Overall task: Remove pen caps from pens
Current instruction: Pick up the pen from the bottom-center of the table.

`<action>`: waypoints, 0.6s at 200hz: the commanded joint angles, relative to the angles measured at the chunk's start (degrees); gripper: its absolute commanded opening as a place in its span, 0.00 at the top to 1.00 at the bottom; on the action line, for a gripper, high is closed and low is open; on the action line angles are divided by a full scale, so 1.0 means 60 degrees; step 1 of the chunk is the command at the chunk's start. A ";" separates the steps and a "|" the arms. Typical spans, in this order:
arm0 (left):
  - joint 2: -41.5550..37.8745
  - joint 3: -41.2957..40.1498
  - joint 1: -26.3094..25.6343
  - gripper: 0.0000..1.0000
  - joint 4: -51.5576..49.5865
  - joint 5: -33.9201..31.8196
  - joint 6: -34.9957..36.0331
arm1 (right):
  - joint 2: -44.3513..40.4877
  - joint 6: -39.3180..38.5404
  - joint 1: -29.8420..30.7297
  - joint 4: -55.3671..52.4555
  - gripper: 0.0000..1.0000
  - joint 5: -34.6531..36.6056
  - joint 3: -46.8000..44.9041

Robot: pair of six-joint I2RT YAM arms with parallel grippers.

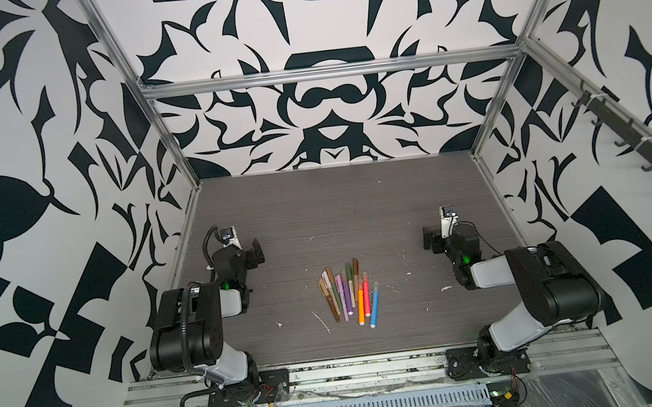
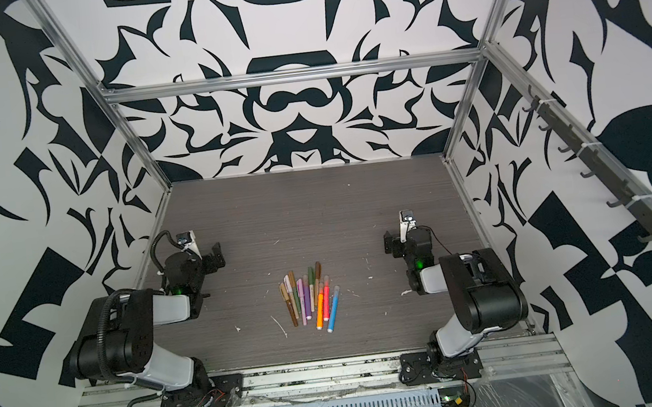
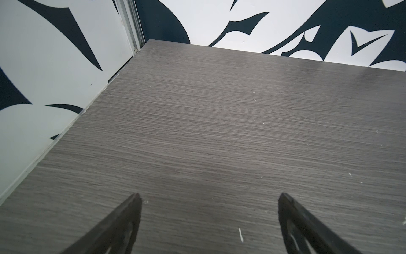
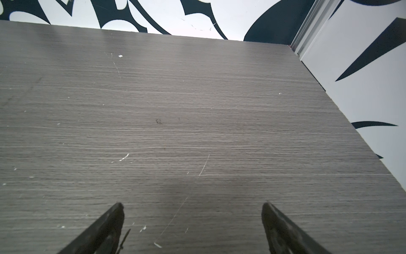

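1. The left gripper [image 3: 208, 198] and right gripper [image 4: 192, 205] both have jaws wide open, holding nothing.
2. The pens [image 1: 348, 295] lie bunched in the middle of the table [image 1: 317, 213], well apart from both grippers, with the pen caps [image 1: 364, 276] on.
3. The jaws might grab two pens at once, because they touch.

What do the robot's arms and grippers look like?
The left arm and right arm have chunky black joints, pale grey links and a green light each. A ribbed black hose runs along the left arm. The left gripper and right gripper have dark tapered fingers.
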 commanded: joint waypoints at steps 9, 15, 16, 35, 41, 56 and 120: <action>0.0065 0.0203 0.0047 0.01 0.0083 -0.0044 -0.0022 | -0.0095 0.0038 0.0006 0.0357 0.00 -0.0067 0.0074; 0.0076 0.0196 0.0046 0.01 0.0081 -0.0064 -0.0027 | -0.0101 0.0038 -0.0009 0.0379 0.00 -0.0067 0.0067; 0.0076 0.0196 0.0051 0.01 0.0081 -0.0065 -0.0027 | -0.0102 0.0045 -0.0005 0.0383 0.00 -0.0067 0.0063; 0.0073 0.0203 0.0043 0.01 0.0068 -0.0062 -0.0021 | -0.0083 0.0036 -0.0002 0.0397 0.01 -0.0067 0.0057; 0.0077 0.0197 0.0043 0.01 0.0073 -0.0052 -0.0013 | -0.0083 0.0024 -0.0006 0.0414 0.01 -0.0067 0.0059; 0.0084 0.0203 0.0055 0.01 0.0070 -0.0066 -0.0013 | -0.0064 0.0010 -0.0002 0.0456 0.00 -0.0089 0.0059; -0.1409 0.1260 -0.0481 0.01 -0.3123 -0.0918 -0.0014 | -0.1117 -0.0417 0.0566 -0.0611 0.00 0.0767 0.0328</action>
